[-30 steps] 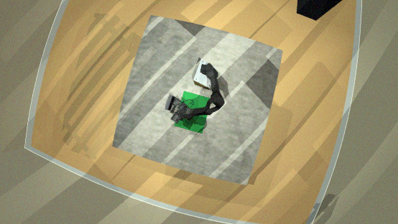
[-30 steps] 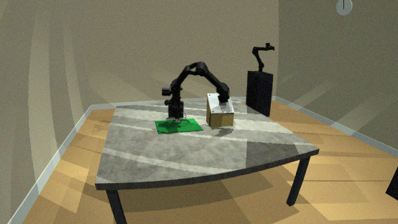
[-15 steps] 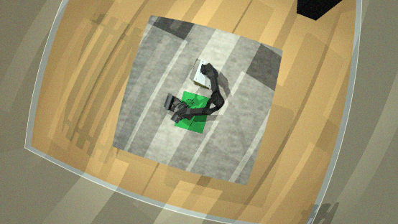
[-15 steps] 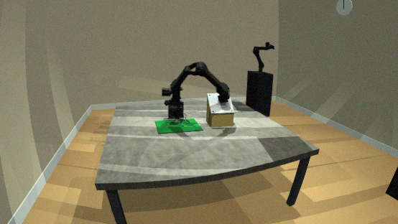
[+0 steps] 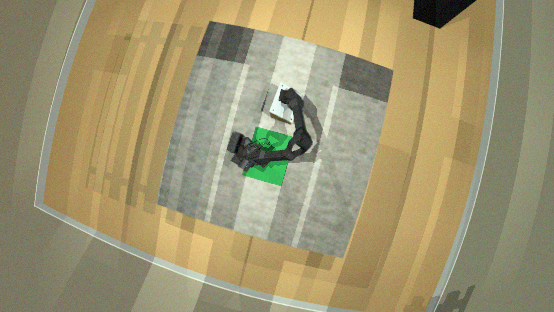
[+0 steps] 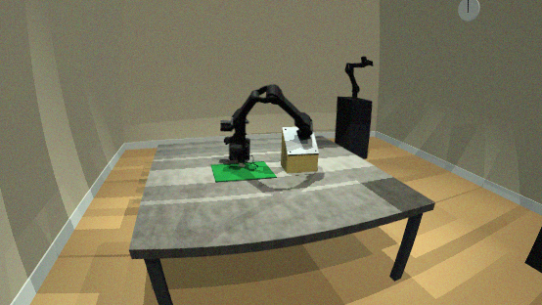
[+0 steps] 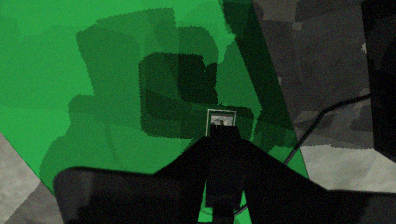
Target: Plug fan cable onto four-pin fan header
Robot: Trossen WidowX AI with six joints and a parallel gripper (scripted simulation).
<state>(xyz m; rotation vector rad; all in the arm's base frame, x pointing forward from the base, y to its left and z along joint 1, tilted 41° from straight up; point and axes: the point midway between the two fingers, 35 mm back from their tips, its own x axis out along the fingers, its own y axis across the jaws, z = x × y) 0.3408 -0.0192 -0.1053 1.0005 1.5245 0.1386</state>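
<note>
The green board (image 5: 272, 175) (image 6: 266, 172) (image 7: 30, 65) lies flat on the table. My gripper (image 6: 239, 162) (image 7: 223, 144) points down low over the board and is shut on the dark plug (image 7: 223, 172). In the wrist view, a small pale-rimmed rectangle, which looks like the four-pin header (image 7: 221, 118), shows just beyond the plug's front end and is partly covered by it. Whether the plug touches the header or sits above it cannot be told. The thin black cable (image 7: 324, 109) runs from beside the fingers to the right.
A large dark block (image 7: 384, 75) stands at the wrist view's right edge, where the cable reaches it; I cannot tell if it is the fan. The arm's base stands on a wooden block with a sloping white top (image 5: 278, 111) (image 6: 293, 142) beside the board. Dark shadows cross the board.
</note>
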